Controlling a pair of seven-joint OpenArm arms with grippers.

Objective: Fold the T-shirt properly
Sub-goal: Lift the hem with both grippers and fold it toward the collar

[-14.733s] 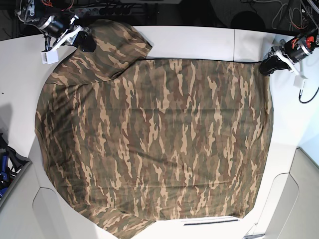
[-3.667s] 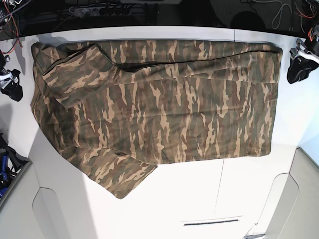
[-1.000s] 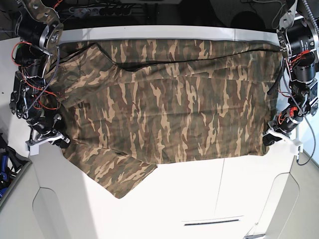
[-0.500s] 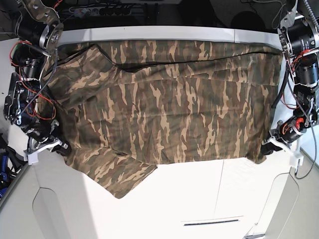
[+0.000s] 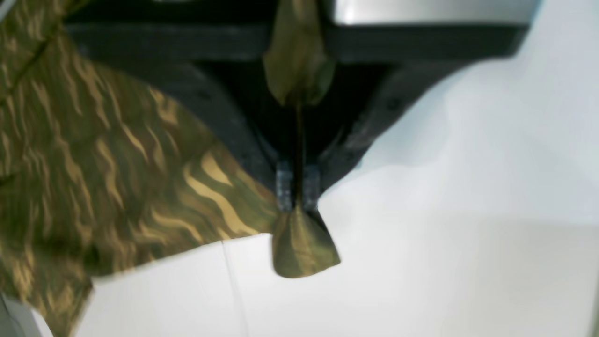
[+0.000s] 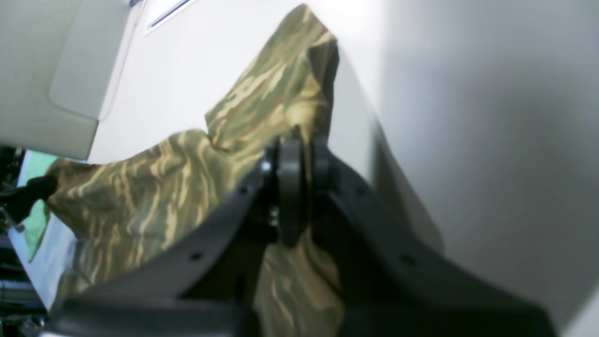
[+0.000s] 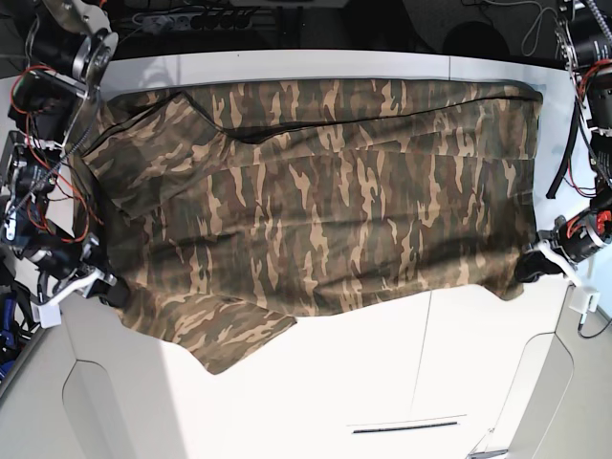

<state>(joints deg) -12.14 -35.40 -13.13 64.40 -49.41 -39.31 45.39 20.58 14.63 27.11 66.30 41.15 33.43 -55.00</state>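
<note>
- Two black grippers each pinch a near corner of the T-shirt [image 7: 316, 210]: the left gripper [image 5: 297, 187] is clamped tight on a thin fold, a small rounded flap of cloth poking out below its ribbed fingertips [image 5: 283, 185].
- Right gripper [image 6: 297, 164], jaws closed, bites a bunched edge; its matte black fingers [image 6: 290, 178] look smooth, though blur hides detail.
- Soft woven camouflage in brown, olive and tan streaks lies with its far part on the white table [image 7: 382, 382] and its near side held up in the air, one sleeve jutting toward the near edge.
- Only the base view shows the whole cloth and its far edge folded over; the wrist views show the grips.
</note>
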